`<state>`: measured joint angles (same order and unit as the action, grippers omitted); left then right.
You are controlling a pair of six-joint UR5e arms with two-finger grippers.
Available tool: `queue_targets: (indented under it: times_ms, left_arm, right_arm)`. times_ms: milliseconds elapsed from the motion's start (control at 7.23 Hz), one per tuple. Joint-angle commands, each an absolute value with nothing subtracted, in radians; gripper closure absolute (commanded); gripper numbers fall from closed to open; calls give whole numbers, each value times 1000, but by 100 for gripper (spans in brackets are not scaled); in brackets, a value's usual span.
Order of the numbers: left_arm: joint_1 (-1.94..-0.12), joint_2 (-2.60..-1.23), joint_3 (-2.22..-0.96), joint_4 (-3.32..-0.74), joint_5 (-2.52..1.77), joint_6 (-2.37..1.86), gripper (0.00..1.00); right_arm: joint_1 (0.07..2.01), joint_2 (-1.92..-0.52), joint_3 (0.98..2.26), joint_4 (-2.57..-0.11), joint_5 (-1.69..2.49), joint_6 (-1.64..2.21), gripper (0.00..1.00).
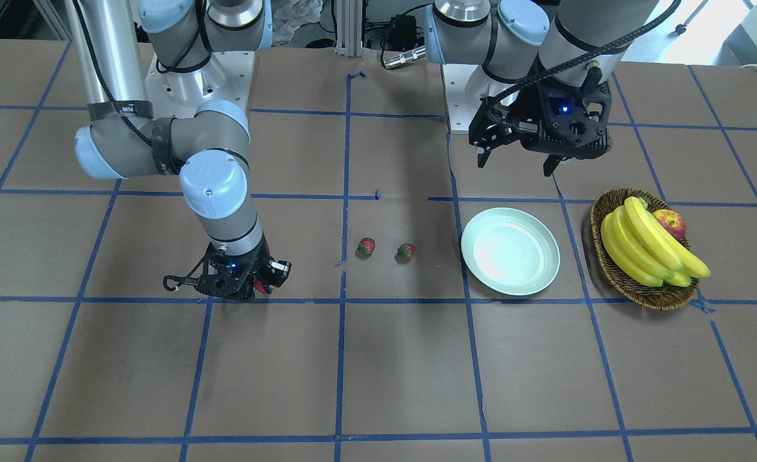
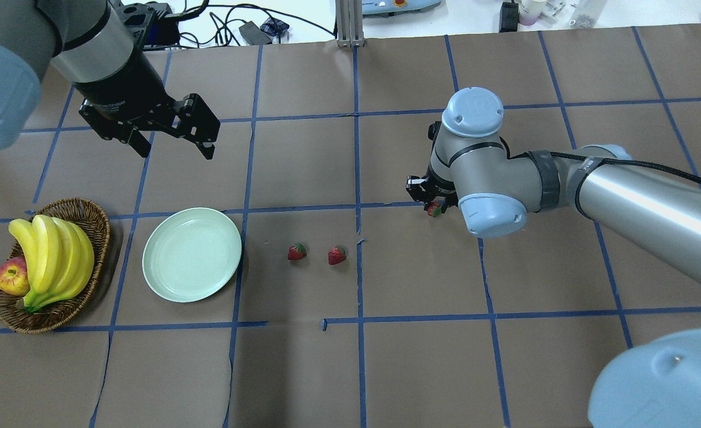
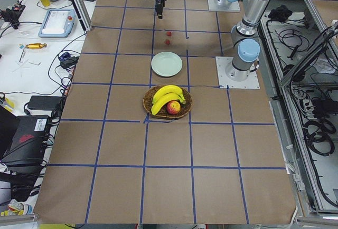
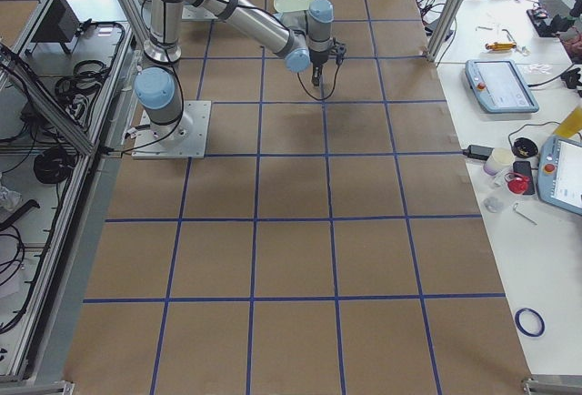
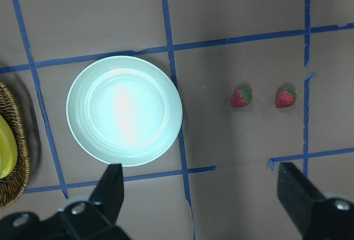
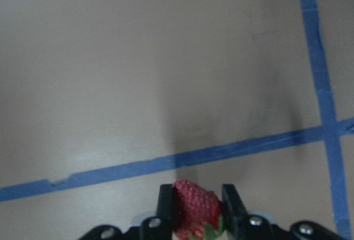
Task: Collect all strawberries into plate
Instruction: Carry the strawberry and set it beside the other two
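In the overhead view the right gripper is mostly covered by its own wrist joints, and only a small red piece of the first strawberry shows under them. In the front view too this fruit is only a red spot beside the black fingers. The right wrist camera shows it better: the two fingers press on the first strawberry from both sides, with its green top low at the right. I cannot tell if the fruit touches the table. The right arm reaches far over the table with the wrist bent down, so the gripper points at the surface and is close to it. The left gripper hovers high beyond the plate, pointing down, with its fingers spread wide and nothing between them. The plate holds nothing. The second strawberry and the third strawberry lie on the table side by side, not touching, between the plate and the right gripper. The basket with bananas and an apple is cut off at the edge of the left wrist view.
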<state>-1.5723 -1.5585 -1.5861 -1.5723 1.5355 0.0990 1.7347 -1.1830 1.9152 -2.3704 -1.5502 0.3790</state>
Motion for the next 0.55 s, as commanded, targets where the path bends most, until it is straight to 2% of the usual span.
queue_targets:
  times_ms: [0,138,415]
  left_arm:
    - [-1572,-1559,-1586,-1572,1536,97,0]
    - [-1577,-1559,-1586,-1572,1537,97,0]
    - [-1583,-1560,-1586,-1572,1539,100,0]
  right_arm:
    - [1866,-1166,1802,-2356,-1489,588,100]
    - [1961,-1119,1755,-2355,-1458,663,100]
    - [2075,-1036,1746,-2359,-1456,718,100]
